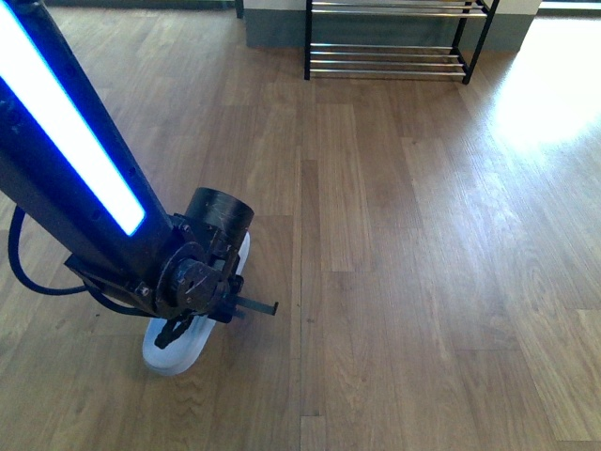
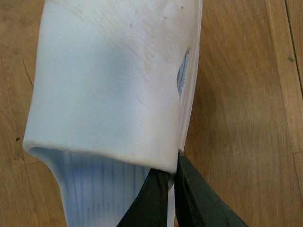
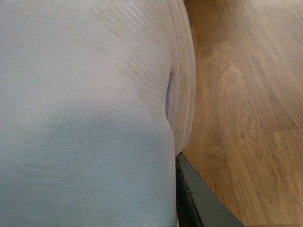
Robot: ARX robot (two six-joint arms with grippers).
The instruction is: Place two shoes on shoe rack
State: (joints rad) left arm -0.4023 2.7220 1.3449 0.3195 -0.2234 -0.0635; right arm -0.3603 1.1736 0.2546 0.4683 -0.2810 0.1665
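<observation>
The wood-plank floor [image 1: 394,235] carries a white shoe [image 1: 178,355] lying sole-down near the front left. The rack [image 1: 390,42] stands on the floor at its far end, well apart from the shoe.

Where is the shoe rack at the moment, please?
Front view: the shoe rack stands by the far wall, right of centre, well away from the white slide.

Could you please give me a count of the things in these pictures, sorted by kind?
White slide shoes: 2, the first shoe pinched at its strap by the left pincer, the second shoe filling the right wrist view
Shoe rack: 1
Total: 3
</observation>
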